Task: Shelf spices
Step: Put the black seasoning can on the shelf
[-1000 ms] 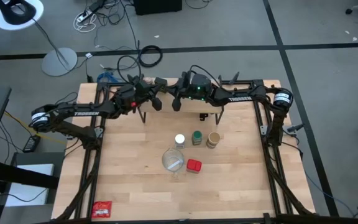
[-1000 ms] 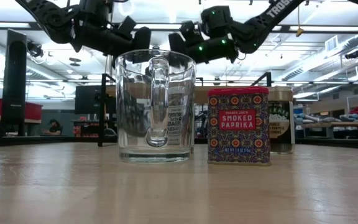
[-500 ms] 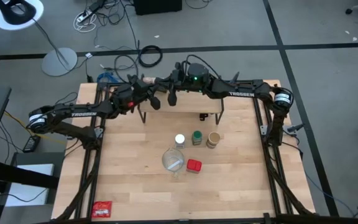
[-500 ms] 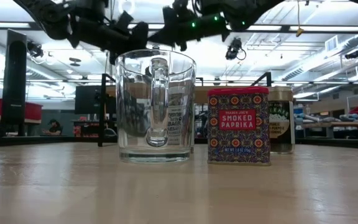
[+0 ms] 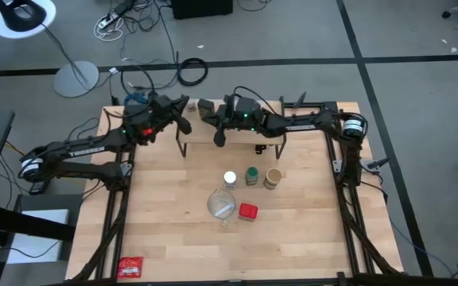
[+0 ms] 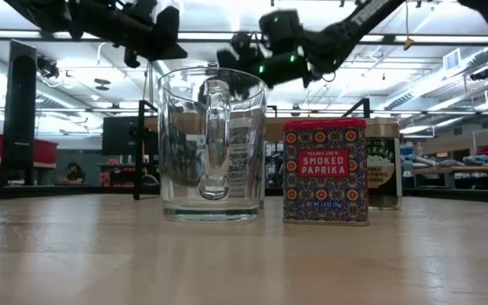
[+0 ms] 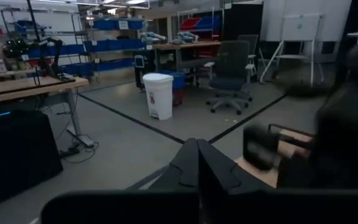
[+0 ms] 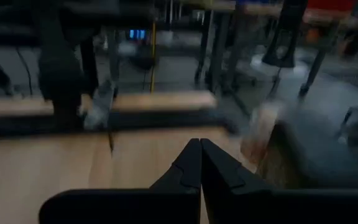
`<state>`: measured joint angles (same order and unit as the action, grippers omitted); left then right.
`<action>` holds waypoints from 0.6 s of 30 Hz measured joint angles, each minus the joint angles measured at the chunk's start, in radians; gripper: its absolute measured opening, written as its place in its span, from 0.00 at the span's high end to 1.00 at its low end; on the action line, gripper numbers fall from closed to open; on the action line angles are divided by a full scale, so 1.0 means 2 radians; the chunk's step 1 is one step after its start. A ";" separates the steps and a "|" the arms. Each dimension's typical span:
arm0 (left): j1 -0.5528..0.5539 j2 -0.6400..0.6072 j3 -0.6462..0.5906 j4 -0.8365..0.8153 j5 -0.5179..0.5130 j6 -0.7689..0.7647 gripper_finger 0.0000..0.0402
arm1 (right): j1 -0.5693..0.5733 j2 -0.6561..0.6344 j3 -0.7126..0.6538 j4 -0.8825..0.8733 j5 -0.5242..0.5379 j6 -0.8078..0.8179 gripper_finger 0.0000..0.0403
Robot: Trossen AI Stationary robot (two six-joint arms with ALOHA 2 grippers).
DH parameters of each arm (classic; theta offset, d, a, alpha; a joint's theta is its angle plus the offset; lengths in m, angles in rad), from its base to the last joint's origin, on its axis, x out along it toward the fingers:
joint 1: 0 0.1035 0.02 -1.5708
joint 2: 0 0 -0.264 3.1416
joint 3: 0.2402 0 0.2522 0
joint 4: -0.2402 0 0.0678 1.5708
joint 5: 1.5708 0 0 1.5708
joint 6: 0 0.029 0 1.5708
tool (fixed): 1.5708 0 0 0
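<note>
Table (image 5: 173,238) of pale wood, with shelf (image 5: 237,135) at far edge, centre; the shelf is the landmark below. Left arm (image 5: 86,147) and right arm (image 5: 308,121) both raised over the shelf. Left gripper (image 5: 183,121) above shelf's left end, fingers (image 7: 199,163) pressed together, empty. Right gripper (image 5: 218,137) over shelf, left of its middle, fingers (image 8: 199,163) pressed together, empty.

Glass mug (image 5: 221,205) well in front of shelf. Red tin (image 5: 248,211) just beside mug, farther still from shelf. 3 jars in a row between shelf and mug: white-lidded (image 5: 230,179), green-lidded (image 5: 251,175), tan-lidded (image 5: 273,177). Small dark item (image 5: 259,148) at shelf's front edge, too small to tell. Red packet (image 5: 130,267) at table's near left corner, well apart from shelf.
</note>
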<state>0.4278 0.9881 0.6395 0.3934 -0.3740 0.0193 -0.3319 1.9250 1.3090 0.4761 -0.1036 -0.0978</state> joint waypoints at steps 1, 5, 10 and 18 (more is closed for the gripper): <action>0.000 -0.005 0.000 -0.003 0.000 0.000 1.00 | 0.000 0.010 -0.001 0.006 0.000 0.001 1.00; -0.002 -0.025 0.000 -0.032 -0.005 0.000 1.00 | 0.004 0.027 -0.001 0.022 0.007 0.000 1.00; -0.002 -0.048 0.000 -0.062 -0.013 0.001 1.00 | 0.003 0.027 0.000 0.005 0.022 -0.010 1.00; -0.002 -0.053 0.000 -0.069 -0.013 0.003 1.00 | -0.009 0.026 0.000 -0.031 0.030 -0.020 1.00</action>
<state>0.4248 0.8815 0.6395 0.2563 -0.3992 0.0251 -0.3496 1.9778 1.3090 0.4133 -0.0429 -0.1383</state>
